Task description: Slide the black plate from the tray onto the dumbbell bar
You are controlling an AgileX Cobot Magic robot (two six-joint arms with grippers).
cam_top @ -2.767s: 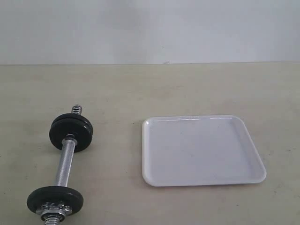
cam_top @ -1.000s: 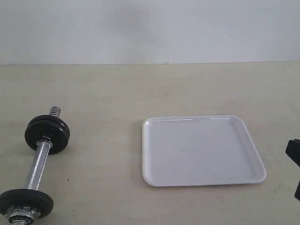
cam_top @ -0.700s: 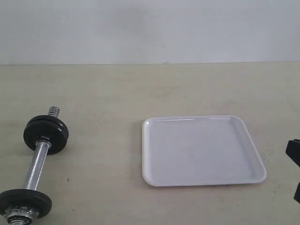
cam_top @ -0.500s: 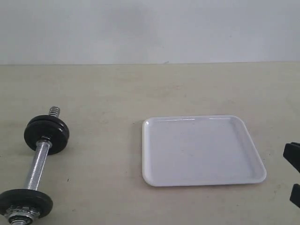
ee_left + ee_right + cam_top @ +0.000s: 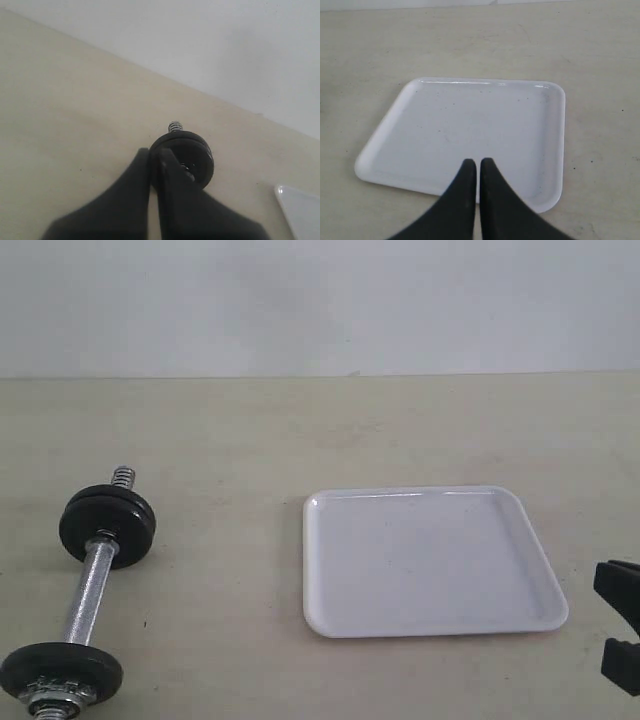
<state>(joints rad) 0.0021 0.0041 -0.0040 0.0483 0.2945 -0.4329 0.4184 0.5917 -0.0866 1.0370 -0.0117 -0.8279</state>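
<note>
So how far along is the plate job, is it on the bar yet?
Looks done: the tray holds no plate, and the dumbbell bar carries black discs at both ends, the far one looking doubled. In hand: nothing; the left gripper and right gripper are shut on nothing. Left: apparently only backing away.

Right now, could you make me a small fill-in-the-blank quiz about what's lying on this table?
1. The tray is the colour ____.
2. The dumbbell bar carries ____ black discs.
3. In the exterior view, the dumbbell bar lies to the ____ of the tray.
4. The right gripper, to the right of the tray, is not open but ____.

Missing words: white; three; left; shut.
</note>
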